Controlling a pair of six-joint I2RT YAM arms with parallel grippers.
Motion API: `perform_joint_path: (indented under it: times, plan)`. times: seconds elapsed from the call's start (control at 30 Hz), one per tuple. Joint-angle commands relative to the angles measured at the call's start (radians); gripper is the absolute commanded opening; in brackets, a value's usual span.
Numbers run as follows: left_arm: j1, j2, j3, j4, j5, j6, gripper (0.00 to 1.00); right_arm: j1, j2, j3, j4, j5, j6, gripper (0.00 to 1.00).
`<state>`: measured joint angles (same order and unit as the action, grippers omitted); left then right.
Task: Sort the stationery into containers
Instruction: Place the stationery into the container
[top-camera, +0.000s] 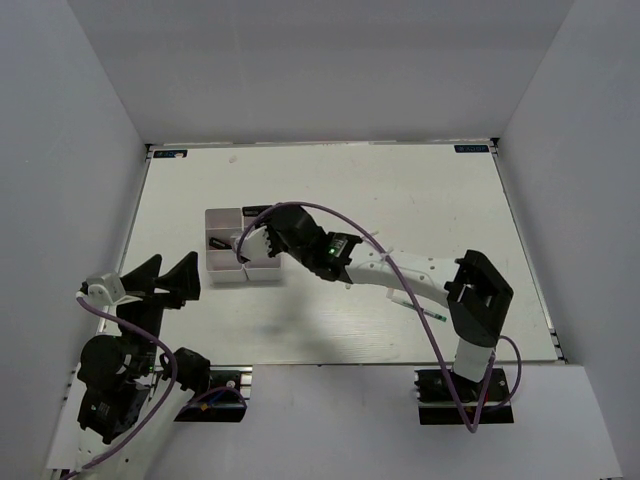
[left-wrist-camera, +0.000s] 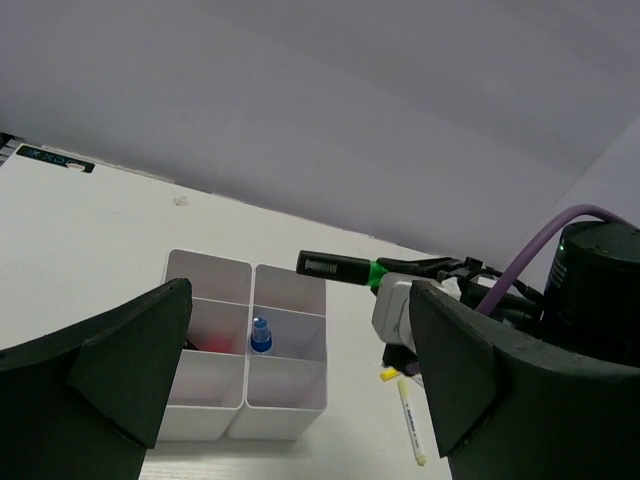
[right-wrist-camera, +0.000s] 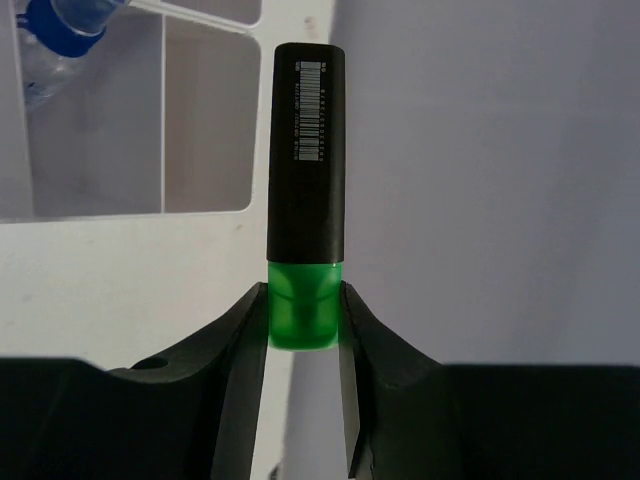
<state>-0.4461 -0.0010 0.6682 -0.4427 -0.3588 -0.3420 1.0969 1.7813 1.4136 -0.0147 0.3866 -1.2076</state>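
My right gripper (right-wrist-camera: 305, 320) is shut on the green cap of a black highlighter (right-wrist-camera: 307, 170), which it holds level above the white divided tray (right-wrist-camera: 130, 205). The left wrist view shows the highlighter (left-wrist-camera: 340, 268) over the tray's far right corner (left-wrist-camera: 300, 345). A clear blue-capped tube (left-wrist-camera: 260, 335) stands in one compartment, and something pink (left-wrist-camera: 205, 345) lies in the compartment beside it. In the top view the right gripper (top-camera: 250, 243) is at the tray's (top-camera: 222, 272) right side. My left gripper (top-camera: 170, 280) is open and empty, left of the tray.
A thin white pen with a yellow tip (left-wrist-camera: 410, 425) and a small yellow piece (left-wrist-camera: 388, 374) lie on the table right of the tray. Another thin pen (top-camera: 425, 310) lies under the right arm. White walls surround the table.
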Motion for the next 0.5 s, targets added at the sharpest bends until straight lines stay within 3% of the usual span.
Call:
perform_joint_path:
  times: [0.0, 0.27, 0.47]
  plan:
    - [0.007, -0.07, -0.004, 0.006, -0.012, -0.005, 0.99, 0.043, 0.023, -0.022, 0.183, 0.119, -0.145, 0.0]
    - [0.007, -0.079, -0.004, 0.006, -0.031, -0.005, 0.99, 0.126, 0.107, -0.105, 0.505, 0.21, -0.428, 0.0]
    - [0.007, -0.079, 0.005, -0.004, -0.031, -0.005, 0.99, 0.156, 0.153, -0.104, 0.539, 0.224, -0.535, 0.0]
